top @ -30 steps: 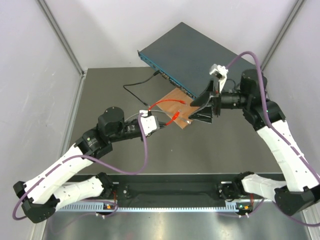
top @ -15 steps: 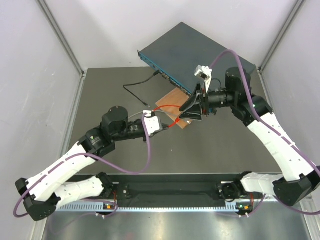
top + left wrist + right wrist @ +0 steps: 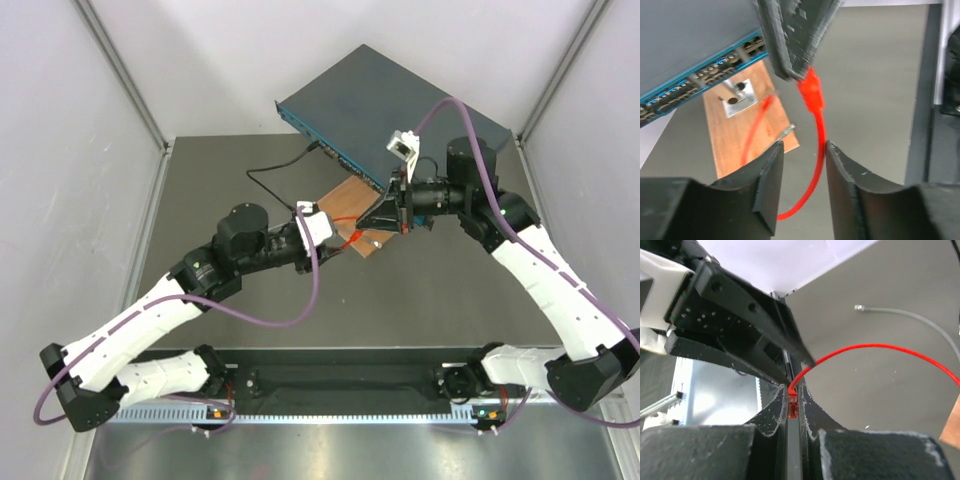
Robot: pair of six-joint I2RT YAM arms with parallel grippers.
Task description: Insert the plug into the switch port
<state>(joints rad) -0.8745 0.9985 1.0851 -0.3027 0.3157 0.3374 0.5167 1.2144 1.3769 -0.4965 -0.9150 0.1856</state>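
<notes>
Our 2 arms reach toward each other: the left arm (image 3: 150, 315) stretches far and rightward, the right arm (image 3: 545, 275) folds back leftward. Our left gripper (image 3: 802, 150) stands parted. Our right gripper (image 3: 793, 392) pinches the plug (image 3: 793, 410), just beyond the left's tips.

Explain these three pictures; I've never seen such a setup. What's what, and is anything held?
Two robot arms stand at a grey table. One picture looks down from above; the others come from cameras on each wrist. On it are a wooden board, a black cable and a grey cable; a flat blue-grey network switch sits at the far side. The right tool is shut on the plug, the red-booted end of a red cable. The left tool is open, its fingers either side of that cable.
</notes>
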